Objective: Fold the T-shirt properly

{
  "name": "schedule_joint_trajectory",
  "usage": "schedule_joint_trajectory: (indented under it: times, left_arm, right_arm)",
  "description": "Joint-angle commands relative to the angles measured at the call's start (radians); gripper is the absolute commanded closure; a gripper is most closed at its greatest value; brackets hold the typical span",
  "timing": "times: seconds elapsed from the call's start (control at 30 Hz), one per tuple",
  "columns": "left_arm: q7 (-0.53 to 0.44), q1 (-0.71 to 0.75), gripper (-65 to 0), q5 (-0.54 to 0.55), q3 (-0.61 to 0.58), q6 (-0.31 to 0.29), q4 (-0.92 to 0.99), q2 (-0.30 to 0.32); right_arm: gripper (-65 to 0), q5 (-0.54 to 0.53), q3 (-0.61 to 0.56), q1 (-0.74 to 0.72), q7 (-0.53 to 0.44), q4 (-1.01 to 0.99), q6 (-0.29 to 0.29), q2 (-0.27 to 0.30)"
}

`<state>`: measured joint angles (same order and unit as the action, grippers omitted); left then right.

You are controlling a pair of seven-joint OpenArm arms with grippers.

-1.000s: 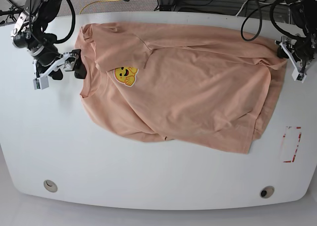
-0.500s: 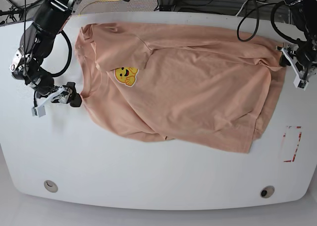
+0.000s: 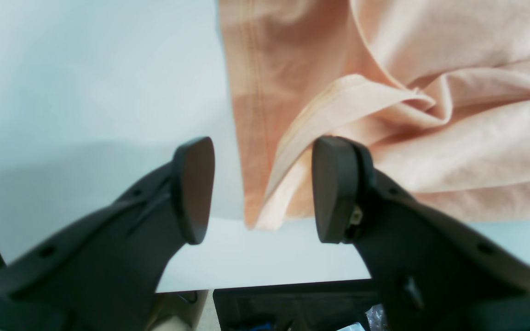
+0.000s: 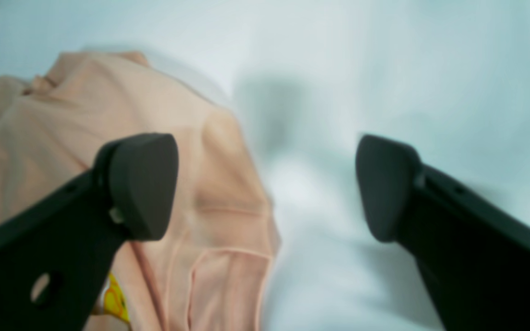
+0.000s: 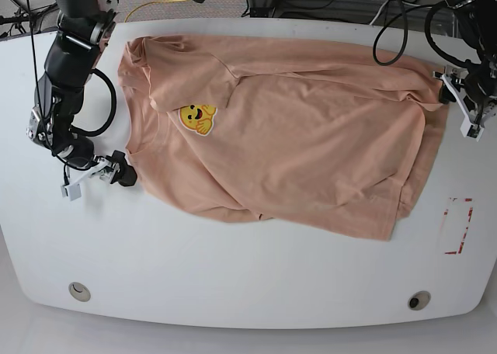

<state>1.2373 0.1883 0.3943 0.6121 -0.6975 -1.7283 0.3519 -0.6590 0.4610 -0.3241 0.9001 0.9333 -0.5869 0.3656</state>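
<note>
Peach cotton T-shirt (image 5: 287, 129) lies spread and rumpled across the white bench (image 5: 233, 276), soft and limp, so I judge its hem corner the spot to pinch, with my left gripper (image 3: 258, 191) part open and right gripper (image 4: 265, 186) wide, holding nothing.
</note>
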Motion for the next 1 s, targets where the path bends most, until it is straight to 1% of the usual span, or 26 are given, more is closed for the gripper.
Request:
schedule_joint_trajectory:
  times: [0.0, 0.13, 0.27, 0.37, 0.43, 0.53, 0.6, 0.63, 0.7, 0.77, 0.8, 0.83, 0.93, 0.97]
  left_arm:
    - [-0.011, -0.006, -31.8, 0.005, 0.007, -0.001, -0.019, 0.019]
    - [-0.011, -0.011, -31.8, 0.005, 0.007, -0.001, -0.019, 0.019]
    - [-0.011, -0.051, -31.8, 0.005, 0.007, -0.001, -0.019, 0.019]
    - [-0.011, -0.080, -31.8, 0.005, 0.009, -0.001, -0.019, 0.019]
    - [-0.011, -0.115, -31.8, 0.005, 0.009, -0.001, -0.019, 0.019]
    - [-0.011, -0.174, -31.8, 0.005, 0.009, -0.001, -0.014, 0.017]
    - [-0.009, -0.203, -31.8, 0.005, 0.009, -0.001, -0.016, 0.002]
    - [0.003, -0.224, -31.8, 0.004, 0.009, -0.001, -0.017, -0.011]
    - [0.028, -0.247, -31.8, 0.004, 0.010, -0.001, -0.017, -0.014]
    - [0.068, -0.289, -31.9, 0.005, 0.010, -0.001, -0.017, -0.014]
    - [0.075, -0.299, -31.9, 0.005, 0.010, -0.001, -0.017, -0.014]
    - [0.088, -0.316, -31.9, 0.005, 0.013, -0.001, -0.014, -0.015]
    - [0.109, -0.336, -32.2, 0.021, 0.058, -0.001, -0.014, -0.021]
    - [0.120, -0.338, -32.2, 0.042, 0.075, -0.001, -0.012, -0.026]
  right_arm:
    - [-58.3, -0.008, -0.001, -0.025, 0.000, 0.002, -0.005, 0.013]
    - [-58.2, -0.008, -0.006, -0.010, 0.000, 0.008, -0.005, -0.033]
    - [-58.0, -0.012, -0.006, -0.004, 0.003, 0.008, -0.005, -0.061]
    - [-53.3, -0.006, -0.008, 0.001, 0.004, 0.030, -0.005, -0.081]
    - [-49.6, -0.006, -0.032, 0.019, 0.004, 0.056, -0.005, -0.090]
    - [-45.8, -0.012, -0.087, 0.021, 0.004, 0.086, 0.000, -0.090]
    - [-43.3, -0.014, -0.104, 0.023, 0.004, 0.100, 0.000, -0.090]
    - [-40.6, -0.009, -0.104, 0.023, 0.004, 0.103, 0.002, -0.090]
    - [-36.1, -0.006, -0.104, 0.021, 0.001, 0.100, 0.002, -0.090]
    - [-27.4, -0.005, -0.106, 0.018, 0.000, 0.102, 0.002, -0.087]
    - [-24.3, -0.005, -0.107, 0.018, 0.000, 0.103, 0.002, -0.086]
    - [-18.1, -0.005, -0.109, 0.018, 0.000, 0.105, 0.002, -0.086]
    - [-4.8, -0.005, -0.110, 0.012, 0.000, 0.105, 0.003, -0.084]
    - [-1.6, -0.005, -0.110, 0.012, 0.000, 0.105, 0.003, -0.084]
